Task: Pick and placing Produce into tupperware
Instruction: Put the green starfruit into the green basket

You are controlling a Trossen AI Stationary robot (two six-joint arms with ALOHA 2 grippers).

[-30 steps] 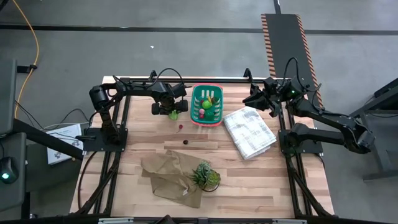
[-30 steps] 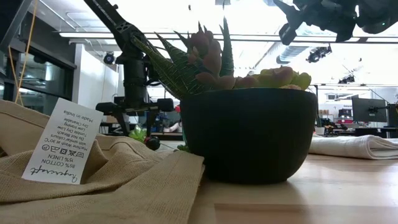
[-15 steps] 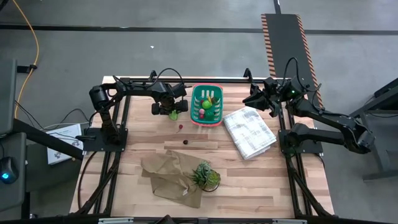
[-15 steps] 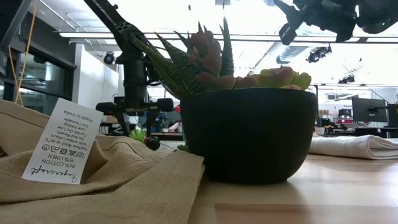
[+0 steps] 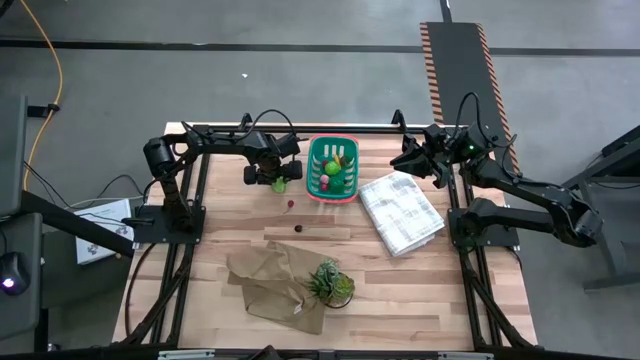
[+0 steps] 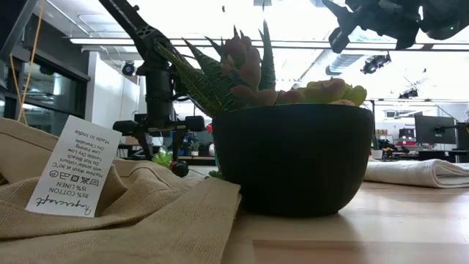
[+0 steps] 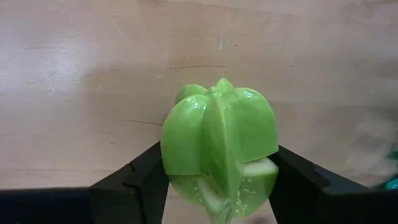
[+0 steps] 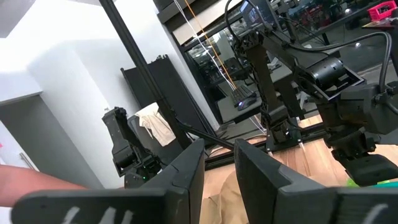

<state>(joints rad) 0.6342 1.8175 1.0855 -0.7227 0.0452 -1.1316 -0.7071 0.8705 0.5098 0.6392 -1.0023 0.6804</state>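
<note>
You are in the picking step. Your left gripper (image 7: pixel 217 180) has its two fingers closed on a light green produce piece (image 7: pixel 217 149), one finger on each side of it, above the bare wood of the table (image 7: pixel 74 74). In the high view this gripper (image 5: pixel 279 180) hangs just beside the teal tupperware (image 5: pixel 333 168), at its 9 o'clock side. I cannot tell from the pictures if the piece is lifted or only touches the wood.

The tupperware already holds some produce, a green one and a red one among them. On the table two small pieces are not yet collected: a red ball (image 5: pixel 289 205) and a dark red ball (image 5: pixel 298 228), both at about 7 o'clock from the basket.

Your right gripper (image 8: pixel 219 168) waits raised at 3 o'clock of the tupperware, near the white checked cloth (image 5: pixel 402 212). Its fingers stand a little apart and carry nothing.

I think the next move asks you to raise the green piece above the slotted wall, bring it toward 3 o'clock over the basket, and release only then.
</note>
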